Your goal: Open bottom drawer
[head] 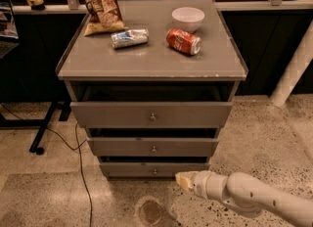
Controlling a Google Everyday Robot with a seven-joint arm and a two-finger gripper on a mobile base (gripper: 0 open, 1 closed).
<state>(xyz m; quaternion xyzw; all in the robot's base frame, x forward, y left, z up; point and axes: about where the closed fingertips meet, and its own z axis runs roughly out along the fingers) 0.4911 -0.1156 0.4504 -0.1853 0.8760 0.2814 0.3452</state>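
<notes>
The grey cabinet has three drawers stacked under its top. The bottom drawer (154, 170) is the slimmest, lowest front, with a small round metal knob (155, 171) at its centre. It stands a little out from the frame, like the two above it. My gripper (183, 180) is at the end of the white arm coming in from the lower right. Its tan tip is just right of and slightly below the bottom drawer's knob, close to the drawer front.
The middle drawer (153, 147) and top drawer (151, 115) sit above. On the cabinet top (161, 59) lie a chip bag (100, 3), a silver can (129, 38), a red can (183, 41) and a white bowl (188, 18). A cable (80, 172) trails on the floor at left.
</notes>
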